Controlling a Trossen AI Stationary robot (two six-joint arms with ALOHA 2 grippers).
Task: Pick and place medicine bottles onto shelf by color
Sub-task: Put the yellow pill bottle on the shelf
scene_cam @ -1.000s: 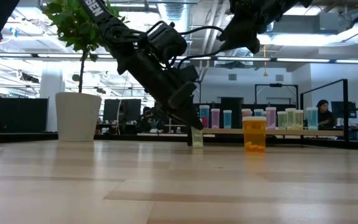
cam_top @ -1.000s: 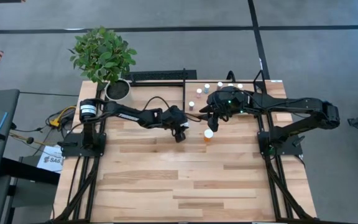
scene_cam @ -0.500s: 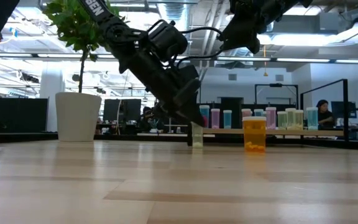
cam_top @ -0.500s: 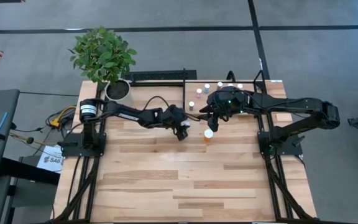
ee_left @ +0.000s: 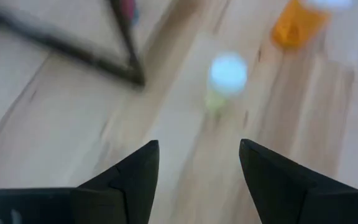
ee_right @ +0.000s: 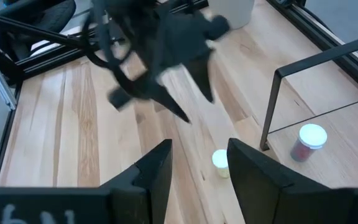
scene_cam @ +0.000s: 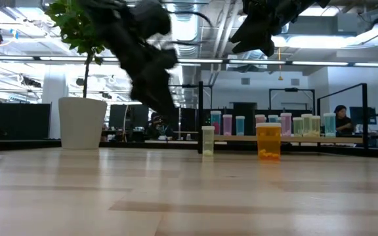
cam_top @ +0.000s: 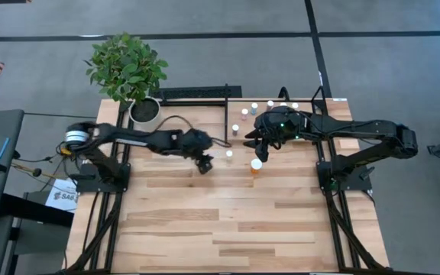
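A small pale yellow medicine bottle [cam_top: 229,153] with a white cap stands on its base on the tabletop, just in front of the shelf [cam_top: 281,122]. It also shows in the low view [scene_cam: 207,140] and the left wrist view [ee_left: 225,78]. My left gripper [cam_top: 203,166] is open, to the bottle's left and clear of it, with nothing between its fingers [ee_left: 197,162]. A larger orange bottle [cam_top: 256,165] stands to the right. My right gripper [cam_top: 264,145] hovers open and holding nothing above the shelf's near edge, up and to the right of the yellow bottle [ee_right: 221,163]. Several small bottles [cam_top: 253,107] stand on the shelf.
A potted plant [cam_top: 127,70] in a white pot [scene_cam: 82,122] stands at the table's far left corner. The shelf's thin black frame [ee_right: 303,68] rises beside the yellow bottle. A reddish bottle [ee_right: 308,142] stands just inside it. Bare planks [cam_top: 228,221] fill the near half.
My left gripper has opened and let go of the pale yellow bottle. It has then drawn back toward the table's left edge and risen. The bottle stays upright on the table where it was set.
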